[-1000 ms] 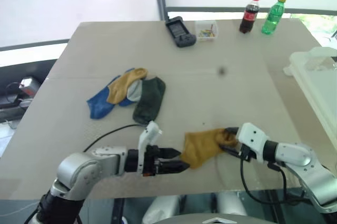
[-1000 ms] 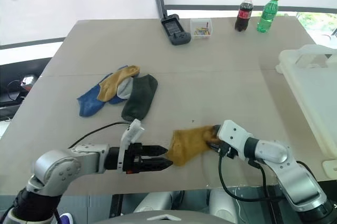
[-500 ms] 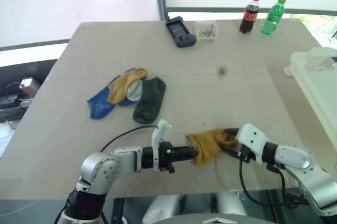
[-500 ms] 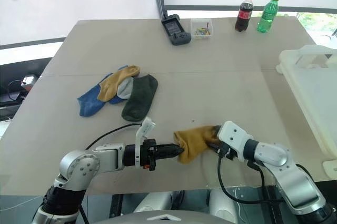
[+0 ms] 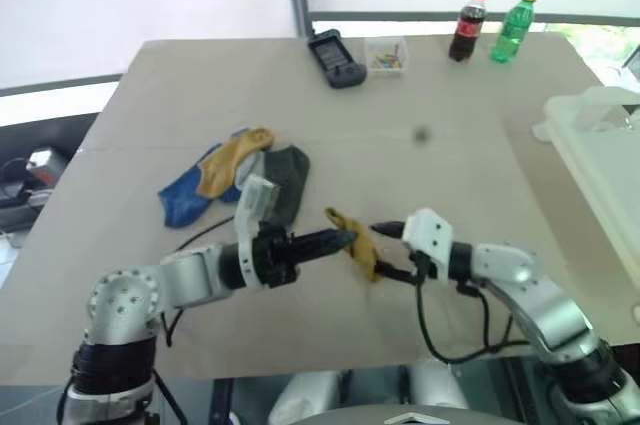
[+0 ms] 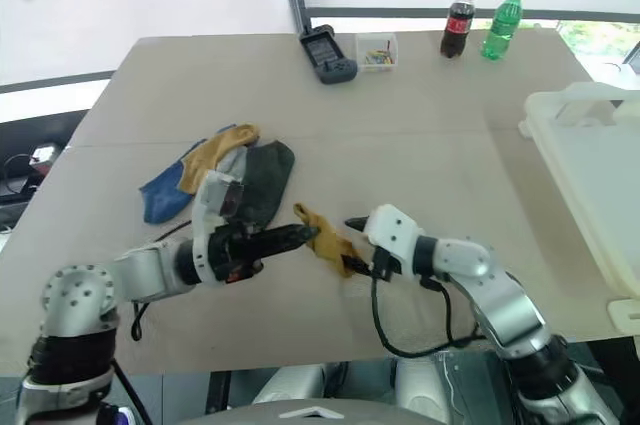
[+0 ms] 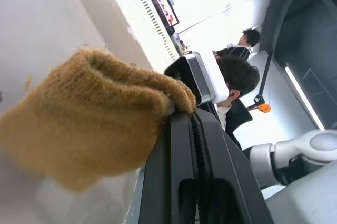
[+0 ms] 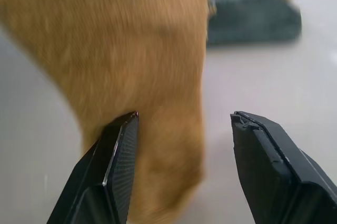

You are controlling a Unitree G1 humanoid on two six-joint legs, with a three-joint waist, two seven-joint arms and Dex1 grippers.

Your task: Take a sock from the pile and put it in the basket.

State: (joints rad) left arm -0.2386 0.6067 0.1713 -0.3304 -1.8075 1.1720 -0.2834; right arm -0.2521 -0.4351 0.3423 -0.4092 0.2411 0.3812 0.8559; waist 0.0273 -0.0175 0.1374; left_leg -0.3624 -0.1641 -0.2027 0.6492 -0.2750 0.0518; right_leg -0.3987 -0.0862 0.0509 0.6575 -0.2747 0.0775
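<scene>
Left end effector point(image 5: 345, 238) is clamped shut on the sock point(image 5: 357, 246), lifted near the worktop's near edge. Right end effector point(image 5: 383, 250) gapes open beside it, seemingly not gripping. Let it go back down onto the table between the grippers.

Beige table point(image 5: 420, 195), sock pile point(image 5: 235, 180), bottles point(image 5: 490, 25)
</scene>
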